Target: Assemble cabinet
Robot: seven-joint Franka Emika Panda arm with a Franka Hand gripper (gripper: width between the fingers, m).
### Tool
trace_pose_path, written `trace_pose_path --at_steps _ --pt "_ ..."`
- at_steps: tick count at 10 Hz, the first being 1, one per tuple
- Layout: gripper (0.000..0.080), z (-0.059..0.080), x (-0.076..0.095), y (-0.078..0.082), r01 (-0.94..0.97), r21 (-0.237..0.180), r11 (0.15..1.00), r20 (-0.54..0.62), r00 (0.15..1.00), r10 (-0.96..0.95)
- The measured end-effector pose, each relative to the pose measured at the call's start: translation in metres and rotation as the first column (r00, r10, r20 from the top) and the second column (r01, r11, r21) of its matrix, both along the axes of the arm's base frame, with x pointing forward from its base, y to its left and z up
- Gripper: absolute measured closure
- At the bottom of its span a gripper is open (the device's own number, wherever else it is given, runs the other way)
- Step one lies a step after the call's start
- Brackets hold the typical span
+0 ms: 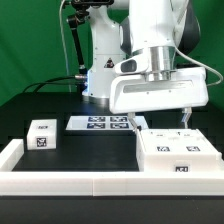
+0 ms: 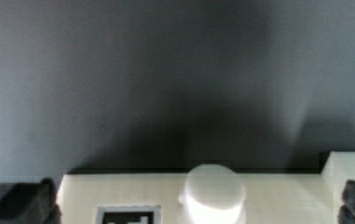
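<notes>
Exterior view, left to right: a low white rail point(image 1: 12, 152) runs up the left edge and along the front of the black table point(image 1: 90, 148). Just inside it sits a small white panel block point(image 1: 42, 134) with tags on its top and front faces, standing alone and well apart from the rest. Next is the marker board point(image 1: 100, 123), flat on the table in front of the arm point(image 1: 150, 40); its right end lies near the back-left corner of the cabinet body point(image 1: 175, 155). The cabinet body is the big white box at the exterior view's right, tags on its top and front, with its front face close to the front rail. The gripper point(image 1: 160, 120) hangs at the body's back edge, and its wide white housing hides the table behind it. One finger point(image 1: 183, 117) points down just behind the body's back edge, and I can't tell from this view whether it touches. Wrist view: the gripper point(image 2: 188, 200) is spread wide, with the dark fingertips point(image 2: 14, 203) far apart and the cabinet body point(image 2: 272, 195) filling the space between them. A rounded white stub point(image 2: 213, 190) and one tag point(image 2: 129, 213) show on that surface. The jaws are released and grip nothing. Contact with the body can't be confirmed in either view.
</notes>
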State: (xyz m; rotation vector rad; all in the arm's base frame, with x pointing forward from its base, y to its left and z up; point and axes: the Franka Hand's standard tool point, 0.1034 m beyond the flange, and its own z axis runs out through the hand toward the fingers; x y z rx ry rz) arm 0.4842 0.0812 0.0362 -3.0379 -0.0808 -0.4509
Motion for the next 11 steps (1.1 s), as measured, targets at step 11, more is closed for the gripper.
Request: trace_pose_path --at_steps 11 --pt "0.0002 -0.03 0.012 0.011 0.031 0.008 0.999 0.021 0.999 -0.031"
